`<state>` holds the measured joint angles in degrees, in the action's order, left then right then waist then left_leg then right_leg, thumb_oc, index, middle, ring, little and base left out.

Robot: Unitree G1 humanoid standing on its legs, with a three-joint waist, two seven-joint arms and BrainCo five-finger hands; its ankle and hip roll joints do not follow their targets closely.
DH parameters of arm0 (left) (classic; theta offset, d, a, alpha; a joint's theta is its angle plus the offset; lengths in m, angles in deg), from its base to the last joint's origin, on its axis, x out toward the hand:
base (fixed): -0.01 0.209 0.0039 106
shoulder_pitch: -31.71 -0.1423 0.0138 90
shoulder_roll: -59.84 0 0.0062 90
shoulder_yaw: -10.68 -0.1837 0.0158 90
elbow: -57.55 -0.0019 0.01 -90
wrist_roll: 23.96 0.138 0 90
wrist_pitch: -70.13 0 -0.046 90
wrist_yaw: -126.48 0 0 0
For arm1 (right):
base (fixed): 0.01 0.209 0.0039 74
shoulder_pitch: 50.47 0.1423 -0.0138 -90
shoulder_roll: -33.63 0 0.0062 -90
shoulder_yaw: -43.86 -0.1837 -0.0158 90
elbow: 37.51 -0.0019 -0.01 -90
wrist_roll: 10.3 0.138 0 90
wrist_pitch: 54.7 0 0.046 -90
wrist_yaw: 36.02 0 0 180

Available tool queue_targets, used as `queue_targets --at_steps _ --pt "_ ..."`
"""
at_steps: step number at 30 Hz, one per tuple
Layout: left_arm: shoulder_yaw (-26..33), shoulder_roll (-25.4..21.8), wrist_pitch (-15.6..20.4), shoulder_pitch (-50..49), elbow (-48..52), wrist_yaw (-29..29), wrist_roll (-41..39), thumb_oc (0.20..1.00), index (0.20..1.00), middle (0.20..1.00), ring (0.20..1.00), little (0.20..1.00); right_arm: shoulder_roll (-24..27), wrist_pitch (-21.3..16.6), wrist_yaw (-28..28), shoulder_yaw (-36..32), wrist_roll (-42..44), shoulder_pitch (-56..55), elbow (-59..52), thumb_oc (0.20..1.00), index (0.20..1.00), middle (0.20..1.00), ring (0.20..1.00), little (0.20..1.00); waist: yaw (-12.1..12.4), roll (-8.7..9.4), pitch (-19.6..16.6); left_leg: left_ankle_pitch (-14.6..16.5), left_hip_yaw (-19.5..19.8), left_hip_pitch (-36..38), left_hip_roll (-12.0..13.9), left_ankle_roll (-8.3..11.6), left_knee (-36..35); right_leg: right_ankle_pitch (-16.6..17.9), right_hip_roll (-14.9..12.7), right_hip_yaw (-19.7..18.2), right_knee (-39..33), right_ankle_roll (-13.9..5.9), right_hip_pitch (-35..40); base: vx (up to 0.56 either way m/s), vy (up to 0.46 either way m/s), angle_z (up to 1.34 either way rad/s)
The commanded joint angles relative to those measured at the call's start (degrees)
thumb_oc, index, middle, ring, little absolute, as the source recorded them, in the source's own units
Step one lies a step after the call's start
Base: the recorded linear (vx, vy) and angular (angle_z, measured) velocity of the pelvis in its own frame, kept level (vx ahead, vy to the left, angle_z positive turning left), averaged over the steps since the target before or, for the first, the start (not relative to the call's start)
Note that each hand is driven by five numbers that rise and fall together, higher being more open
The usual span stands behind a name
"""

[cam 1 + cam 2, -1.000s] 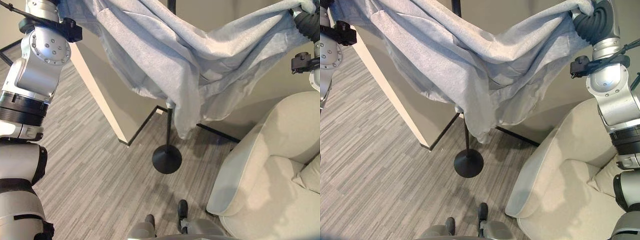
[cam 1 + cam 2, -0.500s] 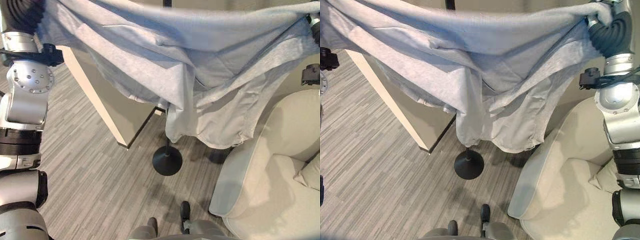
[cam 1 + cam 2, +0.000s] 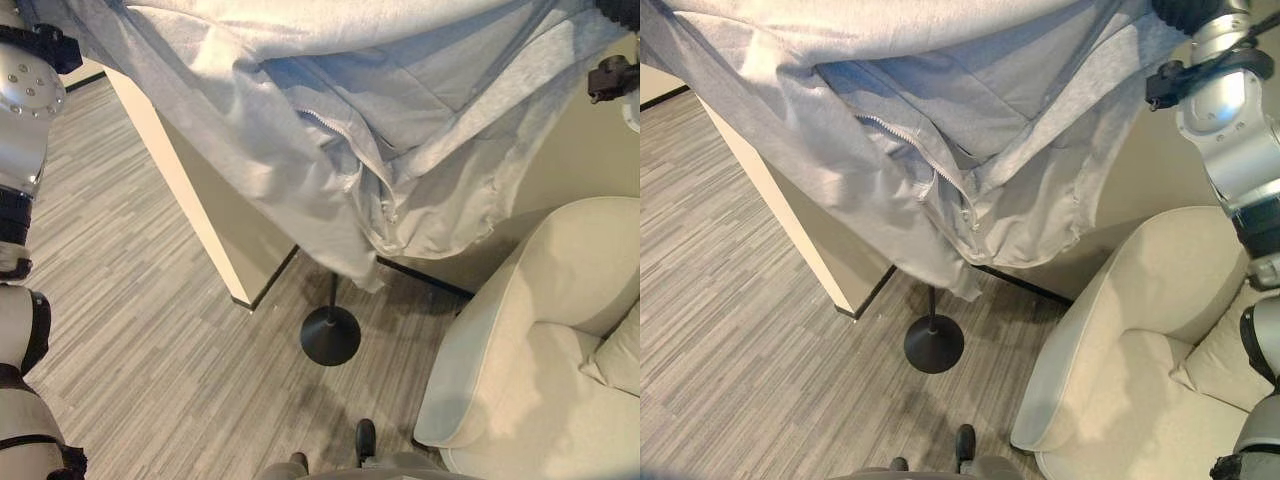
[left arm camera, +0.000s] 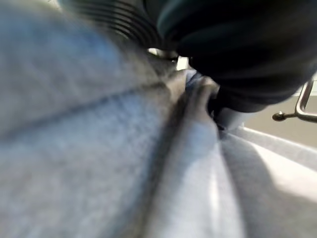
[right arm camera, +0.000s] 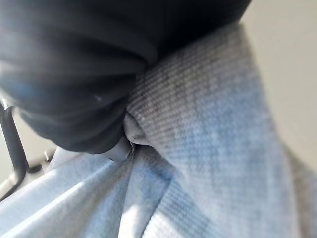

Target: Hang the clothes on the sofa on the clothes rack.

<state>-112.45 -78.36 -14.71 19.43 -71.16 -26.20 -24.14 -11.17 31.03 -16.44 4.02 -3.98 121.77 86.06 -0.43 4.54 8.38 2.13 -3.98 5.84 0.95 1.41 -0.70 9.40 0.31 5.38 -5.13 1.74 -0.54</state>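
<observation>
A light grey zip jacket (image 3: 330, 110) hangs spread between my two raised arms, across the top of the eye views, its zip (image 3: 940, 175) facing me. My left hand (image 4: 233, 49) is shut on a bunched fold of the jacket (image 4: 195, 99). My right hand (image 5: 74, 74) pinches another fold (image 5: 198, 124). The clothes rack's thin black pole (image 3: 333, 290) and round base (image 3: 331, 335) stand on the floor under the jacket; the cloth hides the upper pole. A rack hook (image 4: 297, 111) shows past my left hand.
A beige sofa (image 3: 560, 330) with a cushion (image 3: 1230, 360) stands at the right, close to the rack base. A cream wall corner (image 3: 190, 200) juts out at the left behind the jacket. Grey wood-grain floor (image 3: 150, 350) lies open at the left and front.
Both arms have lifted the jacket higher and it has spread wider. The hands have left the top of the eye views. The cloth now covers the rack's upper pole.
</observation>
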Motion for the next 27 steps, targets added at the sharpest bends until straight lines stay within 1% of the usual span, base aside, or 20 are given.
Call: queue_targets --at_steps 1,2,3,4,6,7,9,10,12,15,17,18,19,21,22,23,24,25,26,27 --pt "-2.0 0.5 1.0 7.8 -6.3 -0.3 -4.3 0.2 0.2 0.2 0.2 0.2 -0.1 0.2 0.0 -1.1 2.7 7.3 7.1 0.2 0.2 0.2 0.2 0.2 2.4 -1.8 0.6 -1.4 -1.5 -0.1 1.6 1.52 -4.3 -4.6 -3.1 0.2 0.1 -5.09 4.3 0.0 0.0 0.0" --pt "-4.0 1.6 1.0 10.3 -8.2 -0.6 -4.7 0.2 0.2 0.2 0.2 0.2 -1.3 0.3 -0.2 0.5 3.0 9.3 9.3 0.2 0.2 0.2 0.2 0.2 2.5 -1.83 1.3 -1.5 -1.5 -0.2 1.7 1.56 -4.3 -4.6 -3.1 0.3 0.1 -5.05 4.3 0.0 0.0 0.0" --pt "-4.3 1.6 1.0 10.7 -8.4 -0.7 -4.8 0.2 0.2 0.2 0.2 0.2 -1.3 0.2 -0.2 0.5 3.0 9.5 9.5 0.2 0.2 0.2 0.2 0.2 2.5 -1.8 1.4 -1.5 -1.5 -0.2 1.7 1.56 -4.3 -4.6 -3.1 0.2 0.1 -5.05 4.3 0.0 0.0 0.0" --pt "-5.2 2.6 0.8 11.5 -9.7 -1.0 -4.8 0.2 0.2 0.2 0.2 0.2 -2.5 0.5 -0.5 1.0 3.1 10.1 10.8 0.2 0.2 0.2 0.2 0.2 2.6 -1.83 2.0 -1.6 -1.5 -0.3 1.8 1.58 -4.3 -4.6 -3.1 0.3 0.1 -5.0 4.2 0.0 0.0 0.0" --pt "-7.3 4.9 0.6 14.0 -13.0 -2.1 -5.6 0.2 0.2 0.2 0.2 0.2 -4.8 1.0 -1.1 2.2 2.6 11.7 13.7 0.2 0.2 0.2 0.2 0.2 2.6 -1.75 3.6 -1.6 -1.4 -0.5 1.8 1.63 -4.3 -4.8 -3.1 0.3 0.1 -4.91 3.9 -0.05 -0.008 0.0" --pt "-8.0 6.6 0.6 15.4 -15.0 -2.7 -6.2 0.2 0.2 0.2 0.2 0.2 -6.3 1.3 -1.3 2.6 2.9 12.9 16.0 0.2 0.2 0.2 0.2 0.2 2.6 -1.66 5.2 -1.7 -1.3 -0.9 1.9 1.7 -4.3 -4.8 -3.0 0.4 0.1 -4.83 3.6 -0.07 -0.006 -0.01" --pt "-8.0 7.9 0.3 15.7 -16.2 -3.4 -6.3 0.2 0.2 0.2 0.2 0.2 -7.5 1.5 -1.6 2.4 2.7 12.8 17.2 0.2 0.2 0.2 0.2 0.2 2.7 -1.7 6.9 -1.8 -1.1 -1.3 2.0 1.75 -4.3 -4.7 -3.0 0.3 0.1 -4.76 3.1 -0.06 -0.006 0.0" --pt "-8.0 7.9 0.3 15.7 -16.2 -3.4 -6.3 0.2 0.2 0.2 0.2 0.2 -7.5 1.5 -1.6 2.4 2.7 12.8 17.2 0.2 0.2 0.2 0.2 0.2 2.7 -1.7 6.9 -1.8 -1.1 -1.3 2.0 1.75 -4.3 -4.7 -3.0 0.3 0.1 -4.76 3.2 -0.05 -0.01 0.0" --pt "-7.5 9.0 0.0 14.2 -17.6 -4.6 -6.0 0.2 0.2 0.2 0.2 0.2 -8.7 1.8 -2.3 1.3 2.3 11.4 17.5 0.2 0.2 0.2 0.2 0.2 2.7 -1.6 8.9 -2.0 -0.9 -1.9 2.2 1.78 -4.3 -4.4 -3.1 0.1 0.1 -4.67 2.5 -0.06 -0.01 0.01" --pt "-6.7 9.5 -0.3 12.4 -18.0 -5.5 -5.4 0.2 0.2 0.2 0.2 0.2 -9.2 1.8 -2.8 0.2 2.0 9.7 17.4 0.2 0.2 0.2 0.2 0.2 2.6 -1.58 9.9 -2.0 -0.8 -2.3 2.1 1.75 -4.3 -4.3 -3.1 0.0 0.1 -4.62 2.3 -0.02 0.0 0.01" --pt "-3.7 9.6 -0.7 8.4 -16.9 -6.0 -4.9 0.2 0.2 0.2 0.2 0.2 -9.5 2.0 -3.2 -1.7 1.4 6.5 15.9 0.2 0.2 0.2 0.2 0.2 2.4 -1.68 10.5 -2.1 -0.7 -2.6 2.2 1.73 -4.3 -4.1 -3.2 -0.1 0.1 -4.59 1.9 0.0 0.0 0.0" --pt "-0.3 9.7 -0.8 4.0 -15.5 -6.4 -4.2 0.2 0.2 0.2 0.2 0.2 -9.6 1.9 -3.4 -4.8 1.3 2.8 13.9 0.2 0.2 0.2 0.2 0.2 2.2 -1.75 11.2 -2.1 -0.7 -2.7 2.2 1.68 -4.3 -4.0 -3.2 -0.2 0.1 -4.56 1.7 -0.01 0.01 -0.03" --pt "0.0 9.7 -0.9 3.4 -15.1 -6.4 -4.1 0.2 0.2 0.2 0.2 0.2 -9.6 2.0 -3.3 -5.0 1.2 2.3 13.5 0.2 0.2 0.2 0.2 0.2 2.2 -1.77 10.9 -2.1 -0.7 -2.7 2.2 1.68 -4.3 -4.0 -3.2 -0.2 0.1 -4.57 1.7 0.0 0.01 -0.05" --pt "4.3 9.7 -1.3 -2.4 -12.6 -6.8 -3.0 0.2 0.2 0.2 0.2 0.2 -9.6 1.9 -3.9 -8.8 0.8 -3.5 10.0 0.2 0.2 0.2 0.2 0.2 2.0 -1.81 11.0 -2.0 -0.8 -2.8 2.2 1.61 -4.3 -3.8 -3.3 -0.4 0.1 -4.62 1.5 0.0 0.004 -0.05" --pt "6.4 10.4 -1.4 -5.6 -11.2 -7.2 -2.4 0.2 0.2 0.2 0.2 0.2 -10.1 1.7 -4.0 -11.9 1.0 -6.8 7.8 0.2 0.2 0.2 0.2 0.2 1.8 -1.83 11.1 -2.2 -0.8 -3.0 2.0 1.53 -4.3 -3.4 -3.4 -0.5 0.1 -4.57 1.2 0.03 0.011 -0.04" --pt "11.1 10.8 -1.9 -12.8 -7.3 -8.1 -1.6 0.2 0.2 0.2 0.2 0.2 -10.5 1.4 -4.9 -16.3 0.8 -14.5 3.6 0.2 0.2 0.2 0.2 0.2 1.6 -1.96 10.6 -1.7 -0.8 -2.8 2.0 1.4 -4.3 -3.7 -3.4 -0.6 0.1 -4.55 1.2 0.04 0.012 -0.05" --pt "13.5 11.9 -2.0 -16.1 -5.4 -8.6 -1.7 0.2 0.2 0.2 0.2 0.2 -10.9 1.1 -5.3 -18.5 0.9 -17.7 1.4 0.2 0.2 0.2 0.2 0.2 1.4 -2.03 10.4 -1.7 -0.8 -2.9 2.0 1.34 -4.3 -3.5 -3.4 -0.6 0.1 -4.56 1.0 0.04 0.009 -0.08" --pt "16.3 12.4 -2.0 -19.9 -2.2 -9.3 -1.6 0.2 0.2 0.2 0.2 0.2 -11.3 0.5 -6.0 -21.1 1.3 -21.9 -1.1 0.382 0.382 0.382 0.382 0.382 1.3 -2.04 10.3 -1.9 -0.8 -3.1 1.9 1.29 -4.3 -3.2 -3.5 -0.6 0.1 -4.55 0.8 0.02 0.001 -0.09" --pt "18.7 13.3 -2.1 -23.6 0.8 -10.2 -1.9 0.2 0.2 0.2 0.2 0.2 -11.4 0.2 -6.5 -23.0 1.4 -25.6 -3.6 1.0 1.0 1.0 1.0 1.0 1.3 -2.22 10.1 -1.7 -0.9 -3.0 1.9 1.25 -4.3 -3.4 -3.5 -0.6 0.1 -4.56 0.9 0.02 0.004 -0.07" --pt "21.1 14.7 -2.3 -26.9 3.0 -10.8 -2.2 0.52 0.52 0.52 0.52 0.52 -11.9 0.0 -6.9 -25.1 1.9 -28.6 -5.4 1.0 1.0 1.0 1.0 1.0 1.2 -2.33 9.8 -1.7 -0.9 -3.0 1.9 1.19 -4.3 -3.3 -3.5 -0.6 0.1 -4.55 0.8 0.04 0.01 -0.07"
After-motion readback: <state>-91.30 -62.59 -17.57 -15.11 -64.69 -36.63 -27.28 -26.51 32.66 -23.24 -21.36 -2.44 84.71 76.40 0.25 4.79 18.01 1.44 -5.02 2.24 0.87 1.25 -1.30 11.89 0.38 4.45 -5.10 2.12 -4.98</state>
